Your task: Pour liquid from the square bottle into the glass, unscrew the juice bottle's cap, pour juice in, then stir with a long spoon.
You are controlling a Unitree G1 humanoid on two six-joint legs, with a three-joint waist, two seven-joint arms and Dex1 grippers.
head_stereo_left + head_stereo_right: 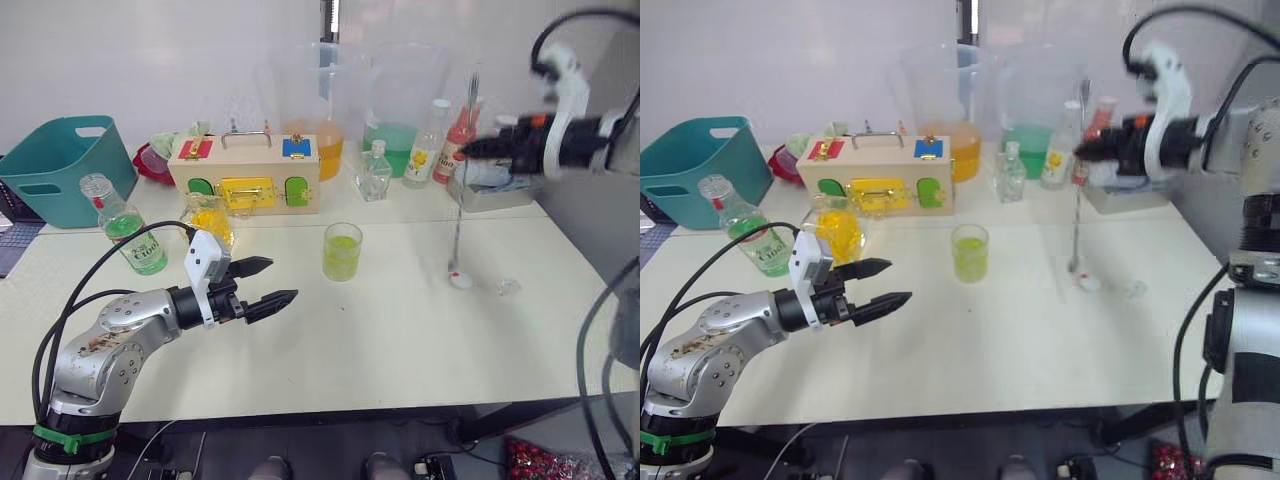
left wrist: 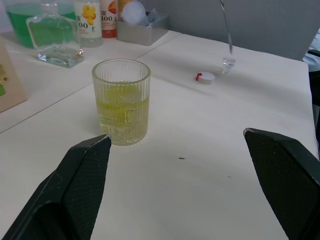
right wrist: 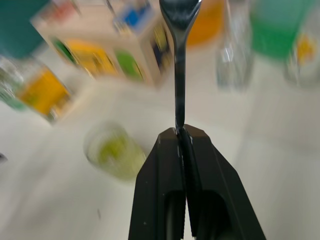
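Left arm reached in low over counter's near left edge, forearm roughly level. Left gripper (image 1: 272,283) hovered above counter, fingers spread wide, nothing between them. Right arm raised high over counter's far right corner, wrist level. Right gripper (image 3: 181,131) pointed inward toward left, fingers clamped on long spoon (image 1: 459,215) handle.

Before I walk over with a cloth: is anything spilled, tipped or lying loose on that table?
No spill that I can see. A small white and red cap lies loose on the table, right of the glass. The right gripper grips the long spoon, hanging near that cap.
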